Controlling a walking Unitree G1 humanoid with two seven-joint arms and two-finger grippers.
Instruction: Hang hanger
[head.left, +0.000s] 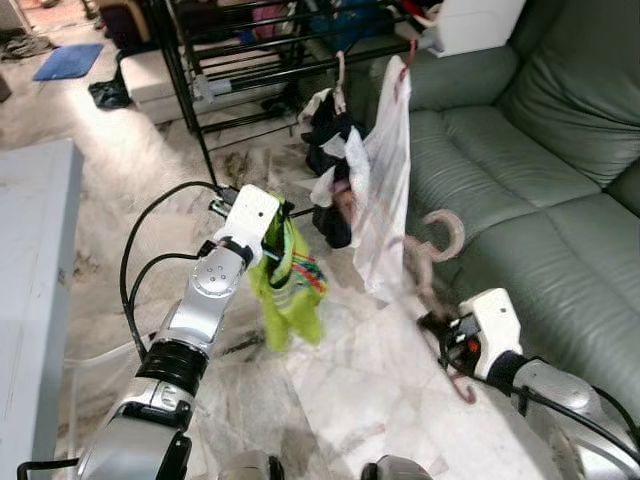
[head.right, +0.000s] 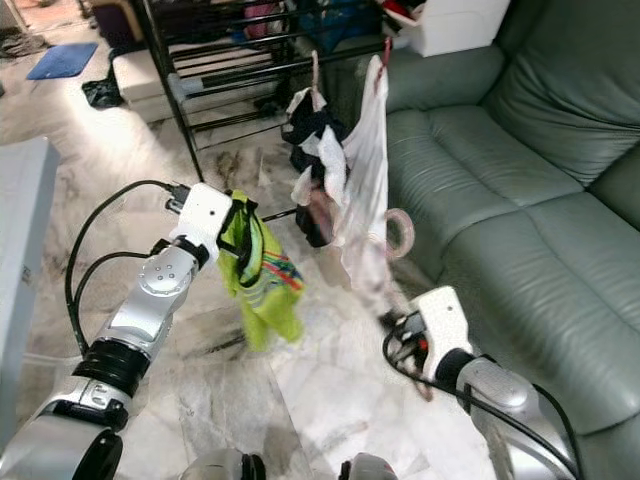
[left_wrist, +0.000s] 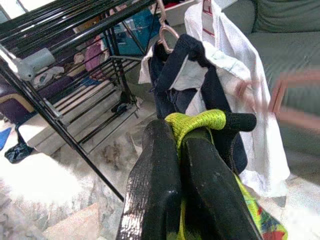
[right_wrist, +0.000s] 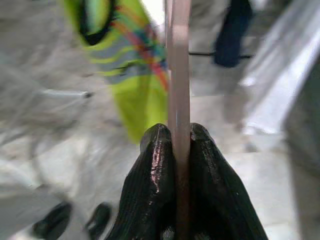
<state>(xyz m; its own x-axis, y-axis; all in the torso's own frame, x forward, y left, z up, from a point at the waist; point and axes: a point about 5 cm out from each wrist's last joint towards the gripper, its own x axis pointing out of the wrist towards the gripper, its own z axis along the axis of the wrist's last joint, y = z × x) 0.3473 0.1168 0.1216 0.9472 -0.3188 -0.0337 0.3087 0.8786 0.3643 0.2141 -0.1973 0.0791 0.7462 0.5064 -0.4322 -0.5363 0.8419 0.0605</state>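
Silver arms (head.left: 205, 300), white wrist housings (head.left: 495, 325), looping black cables (head.left: 140, 240), black fingers (left_wrist: 165, 190)

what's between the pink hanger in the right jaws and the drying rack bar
The white shirt and dark garment already hanging on the black rack dangle between the pink hanger, held by the right gripper, and the bar. The green garment hangs to the robot's left.

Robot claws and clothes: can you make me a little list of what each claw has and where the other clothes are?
left claw: shut on bright yellow-green striped garment, held up over the pale marble floor
right claw: shut on pink plastic hanger, its hook raised toward the clothes
black metal drying rack: ahead, by the grey-green leather sofa
on rack: white shirt and dark navy garment, each hanging on a hanger
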